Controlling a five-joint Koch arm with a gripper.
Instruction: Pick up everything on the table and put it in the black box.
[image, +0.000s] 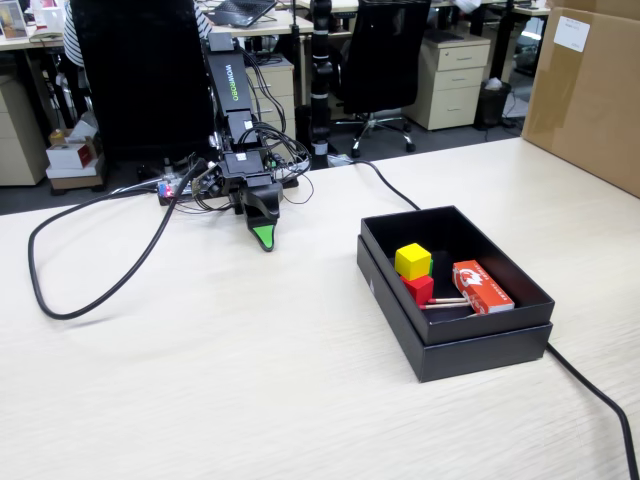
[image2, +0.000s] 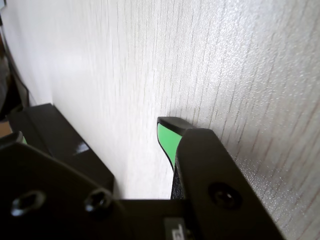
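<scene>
The black box (image: 455, 320) stands on the table (image: 200, 380), right of centre in the fixed view. Inside it a yellow cube (image: 412, 260) rests on top of a green cube (image: 429, 268), of which only a sliver shows. A red cube (image: 419, 289) lies just in front of them. My gripper (image: 263, 238) hangs tip-down over bare table, well to the left of the box and apart from it. In the wrist view the gripper (image2: 95, 132) is open, with nothing between its green-padded fingers (image2: 167, 140), and a dark side of the box (image2: 55, 137) shows at the left.
An orange-red packet (image: 482, 286) and a thin stick (image: 446, 302) also lie in the box. A black cable (image: 90, 290) loops across the table's left side and another cable (image: 595, 395) runs past the box. A brown carton (image: 590, 95) stands at the back right.
</scene>
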